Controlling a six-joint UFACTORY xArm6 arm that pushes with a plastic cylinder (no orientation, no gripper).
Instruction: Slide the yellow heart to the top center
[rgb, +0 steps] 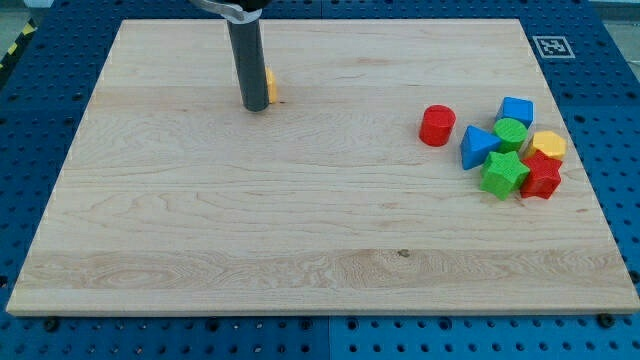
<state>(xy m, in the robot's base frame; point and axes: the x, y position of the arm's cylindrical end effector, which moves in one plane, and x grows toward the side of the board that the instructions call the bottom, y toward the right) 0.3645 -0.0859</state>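
A yellow block (271, 85), the yellow heart by the task, sits near the view's top left of the wooden board (300, 220); the rod hides most of it, so its shape does not show. My tip (256, 106) rests on the board just left of it and touching or nearly touching it. The dark rod rises from there out of the view's top.
A cluster of blocks lies at the view's right: a red cylinder (437, 126), a blue triangle (478, 146), a blue block (517, 110), a green block (510, 133), a green star (504, 174), a red block (542, 177), a yellow block (548, 146).
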